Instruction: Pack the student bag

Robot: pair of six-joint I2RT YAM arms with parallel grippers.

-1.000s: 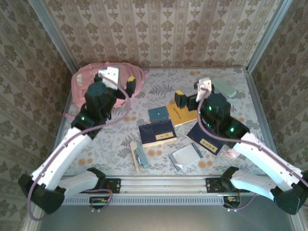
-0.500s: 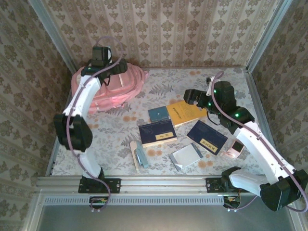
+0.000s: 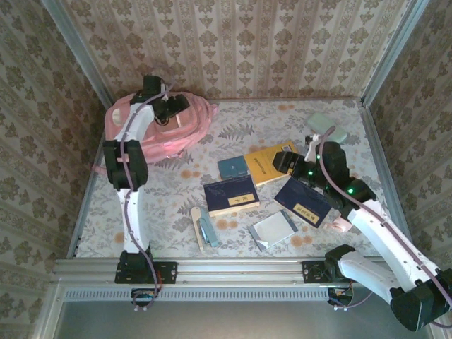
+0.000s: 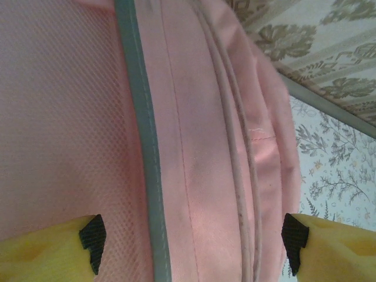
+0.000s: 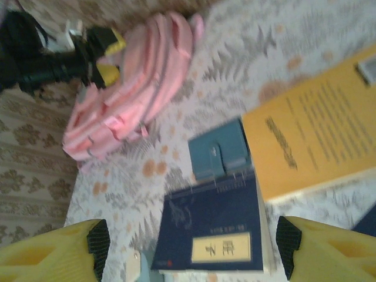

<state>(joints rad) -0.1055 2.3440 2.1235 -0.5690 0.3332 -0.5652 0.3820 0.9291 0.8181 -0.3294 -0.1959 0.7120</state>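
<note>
Insp. note:
- L gripper [image 3: 168, 107] is directly over the student bag [image 3: 159, 138], at the bag's far top edge. Fingers wide, nothing held.
- Wrist view: the bag's grey band [image 4: 144, 176] and zip seams run fwd between the fingers, so closing would pinch across them.
- R gripper [image 3: 284, 162] is well to the bag's right, over loose books [image 3: 231, 194]. Also wide, empty.
- Judgement: L arm far nearer, so the bag opening falls to L and book pickup to R.
</note>
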